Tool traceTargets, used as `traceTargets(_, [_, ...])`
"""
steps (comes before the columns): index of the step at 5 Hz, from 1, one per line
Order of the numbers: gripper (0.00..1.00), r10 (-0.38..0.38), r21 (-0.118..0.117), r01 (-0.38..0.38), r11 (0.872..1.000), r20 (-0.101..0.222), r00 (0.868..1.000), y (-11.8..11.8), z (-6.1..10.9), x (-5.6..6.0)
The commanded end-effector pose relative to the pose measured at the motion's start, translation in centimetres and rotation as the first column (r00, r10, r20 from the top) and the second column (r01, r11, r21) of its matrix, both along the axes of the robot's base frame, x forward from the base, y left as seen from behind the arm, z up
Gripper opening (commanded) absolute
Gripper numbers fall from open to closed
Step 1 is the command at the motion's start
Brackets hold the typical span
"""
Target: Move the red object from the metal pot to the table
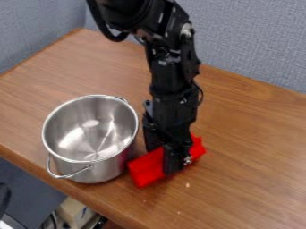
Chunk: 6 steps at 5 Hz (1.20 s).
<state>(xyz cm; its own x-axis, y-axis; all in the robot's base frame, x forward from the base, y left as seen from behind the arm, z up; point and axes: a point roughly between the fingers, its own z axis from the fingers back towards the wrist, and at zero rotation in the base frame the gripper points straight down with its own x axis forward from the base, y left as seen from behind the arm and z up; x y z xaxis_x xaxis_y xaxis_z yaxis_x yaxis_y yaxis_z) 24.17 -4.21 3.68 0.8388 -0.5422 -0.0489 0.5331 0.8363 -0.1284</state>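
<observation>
The red object lies on the table, just right of the metal pot. The pot stands upright and looks empty. My gripper points straight down onto the red object, its dark fingers straddling the block's middle. Red shows on both sides of the fingers, at the lower left and at the upper right. The fingers hide the block's centre, so I cannot make out whether they press on it. The pot's wire handle hangs at its front.
The table's front edge runs close below the pot and the red object. A grey wall stands behind the table. The black arm rises above the block towards the top of the view.
</observation>
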Motion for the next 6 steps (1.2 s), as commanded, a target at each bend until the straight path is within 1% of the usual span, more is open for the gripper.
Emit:
traceTargets(1, [1.00, 0.013, -0.015, -0.013, 1.000, 0.032, 0.999, 1.0, 1.4, 0.4])
traceTargets(2, [1.00, 0.017, -0.018, -0.017, 1.000, 0.026, 1.000, 1.8, 2.1, 0.1])
traceTargets(3, [0.00, 0.021, -0.007, -0.021, 1.000, 0.017, 1.000, 1.6, 0.8, 0.8])
traceTargets(4, [0.00, 0.025, -0.006, -0.025, 1.000, 0.009, 1.000, 1.4, -0.2, 1.3])
traceTargets(5, [0.00, 0.027, -0.016, -0.027, 1.000, 0.009, 1.000, 1.1, -0.5, 1.4])
traceTargets(6, [0.00, -0.015, -0.031, 0.016, 0.999, 0.012, 1.000, 1.3, 0.2, 1.4])
